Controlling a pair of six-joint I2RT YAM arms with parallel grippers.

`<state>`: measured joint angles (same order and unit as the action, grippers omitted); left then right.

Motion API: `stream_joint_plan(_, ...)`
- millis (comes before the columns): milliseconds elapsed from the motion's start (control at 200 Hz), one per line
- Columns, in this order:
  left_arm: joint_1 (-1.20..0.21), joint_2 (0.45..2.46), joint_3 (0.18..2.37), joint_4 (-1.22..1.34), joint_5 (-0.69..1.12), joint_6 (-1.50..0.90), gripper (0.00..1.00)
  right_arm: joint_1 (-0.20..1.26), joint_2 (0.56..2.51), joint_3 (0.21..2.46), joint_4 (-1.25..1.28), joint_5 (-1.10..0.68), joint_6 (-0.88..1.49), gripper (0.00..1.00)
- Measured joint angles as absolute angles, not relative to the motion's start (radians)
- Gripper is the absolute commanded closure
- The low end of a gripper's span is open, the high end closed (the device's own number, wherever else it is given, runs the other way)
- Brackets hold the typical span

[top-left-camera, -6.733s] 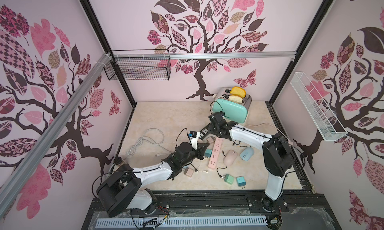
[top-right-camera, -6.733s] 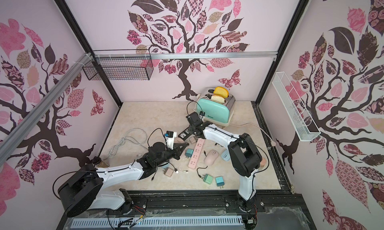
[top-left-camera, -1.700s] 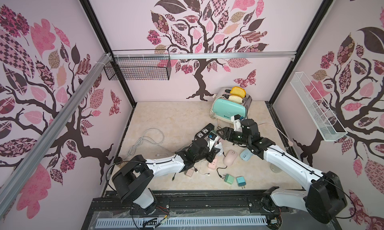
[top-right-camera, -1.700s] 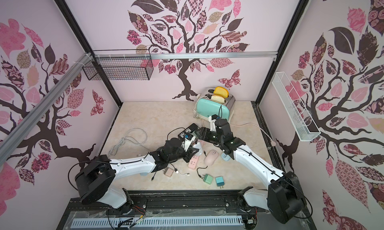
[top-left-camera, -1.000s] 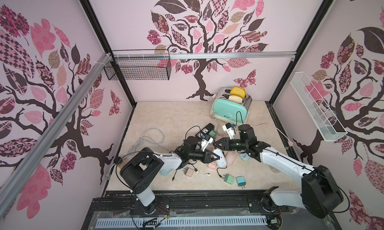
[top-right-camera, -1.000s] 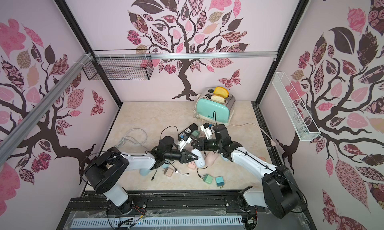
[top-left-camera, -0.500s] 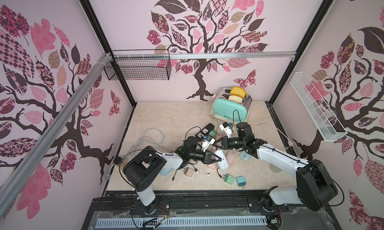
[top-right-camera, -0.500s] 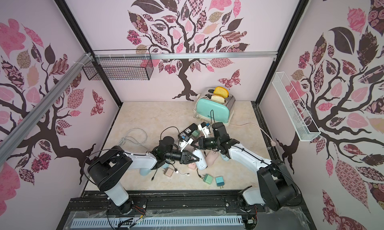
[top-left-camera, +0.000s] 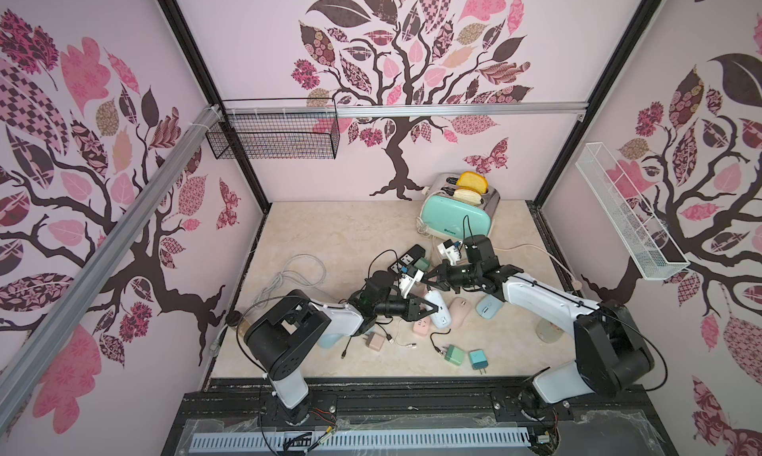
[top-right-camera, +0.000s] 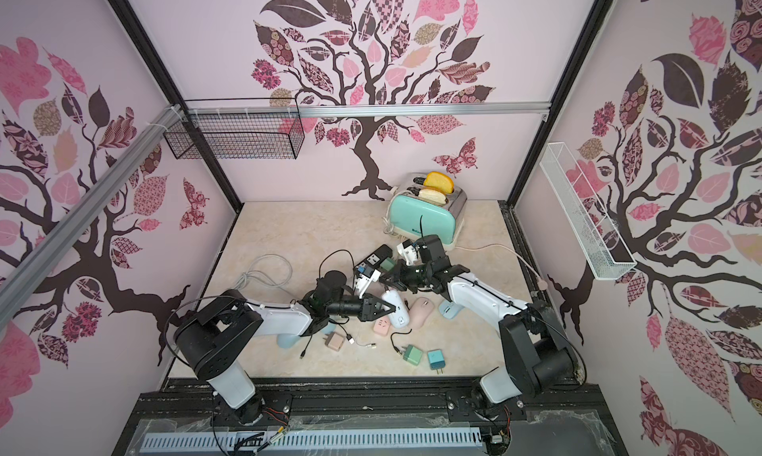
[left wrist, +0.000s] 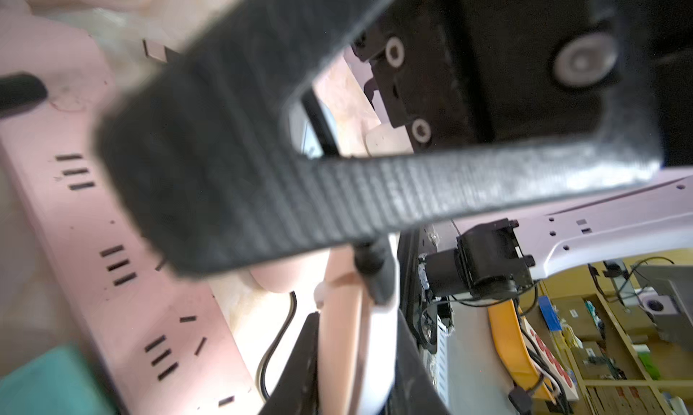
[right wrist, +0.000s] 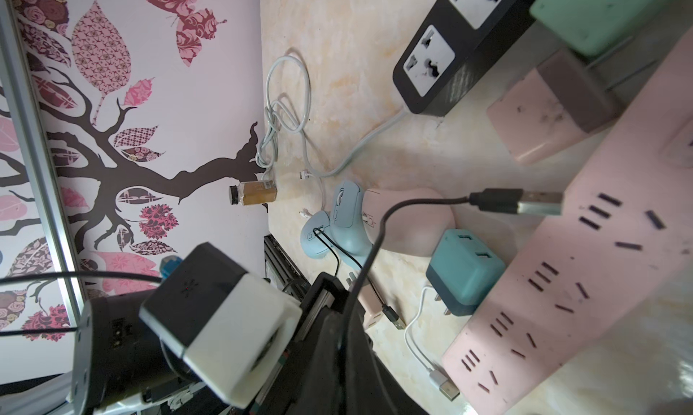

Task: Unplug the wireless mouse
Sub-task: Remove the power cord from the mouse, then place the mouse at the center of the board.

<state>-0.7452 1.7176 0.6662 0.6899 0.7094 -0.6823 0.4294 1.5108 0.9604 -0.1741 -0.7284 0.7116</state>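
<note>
Beige worktop (top-left-camera: 330,235): power strip (right wrist: 562,281) is pinched by left fingers (left wrist: 296,375), likely as brace; right fingers (top-left-camera: 437,277) are closed on a black USB cable.

A mint-green metal toaster (top-left-camera: 457,219) stands at the back of the beige stone-look tabletop (top-left-camera: 350,235), right of centre, with two slices of toast (top-left-camera: 472,184) in its slots. A black plastic power strip (top-left-camera: 408,260) lies in front of it and to its left, and a coiled white cable (top-left-camera: 288,274) lies further left. A pink plastic power strip (right wrist: 562,281) is in front of the black one, and the plug of a black USB cable (right wrist: 495,201) hangs just beside its edge. Right of it, a pink plastic mouse (top-left-camera: 459,311) and a light-blue plastic mouse (top-left-camera: 488,307) lie side by side. Near the front edge, a green charger cube (top-left-camera: 453,355) lies just beside a blue charger cube (top-left-camera: 477,358), with a pink charger cube (top-left-camera: 374,342) to their left. A black wire basket (top-left-camera: 272,140) hangs on the back wall at the left, and a white wire shelf (top-left-camera: 626,223) hangs on the right wall.
</note>
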Motion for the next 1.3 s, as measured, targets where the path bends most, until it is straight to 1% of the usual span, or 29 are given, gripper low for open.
stream_joint_plan(165,-0.739,1.758,0.666,0.808,0.723,-0.755,1.0,0.43,1.52,0.994,-0.201,-0.727,0.71,1.0)
stream_joint_plan(365,-0.739,1.851,0.666,1.029,0.743,-0.891,1.0,0.431,1.491,0.981,-0.174,-0.698,0.667,1.0)
stream_joint_plan(480,-0.743,1.875,0.675,1.074,0.747,-0.911,1.0,0.447,1.491,1.038,-0.273,-0.651,0.598,1.0)
stream_joint_plan(565,-0.751,1.872,0.682,1.036,0.739,-0.893,1.0,0.451,1.506,1.122,-0.36,-0.591,0.566,1.0)
stream_joint_plan(680,-0.816,1.842,0.686,0.835,0.796,-0.808,1.0,0.458,1.538,1.256,-0.342,-0.538,0.53,1.0)
stream_joint_plan(770,-0.863,1.824,0.68,0.733,0.828,-0.775,1.0,0.469,1.523,1.258,-0.257,-0.546,0.541,1.0)
stream_joint_plan(870,-0.827,1.773,0.636,0.68,0.802,-0.767,1.0,0.466,1.514,1.232,-0.252,-0.493,0.539,1.0)
stream_joint_plan(975,-0.772,1.653,0.589,0.548,0.7,-0.742,1.0,0.426,1.499,1.174,-0.255,-0.447,0.546,1.0)
stream_joint_plan(1070,-0.799,1.486,0.622,0.323,0.548,-0.676,1.0,0.389,1.474,1.117,-0.264,-0.397,0.549,1.0)
stream_joint_plan(1195,-0.842,1.306,0.778,0.043,0.282,-0.593,1.0,0.379,1.452,1.069,-0.262,-0.357,0.549,1.0)
stream_joint_plan(1265,-0.809,1.272,0.873,-0.093,0.097,-0.558,1.0,0.382,1.443,1.045,-0.258,-0.34,0.548,1.0)
stream_joint_plan(1300,-0.789,1.275,0.916,-0.16,-0.027,-0.546,1.0,0.382,1.439,1.029,-0.254,-0.334,0.548,1.0)
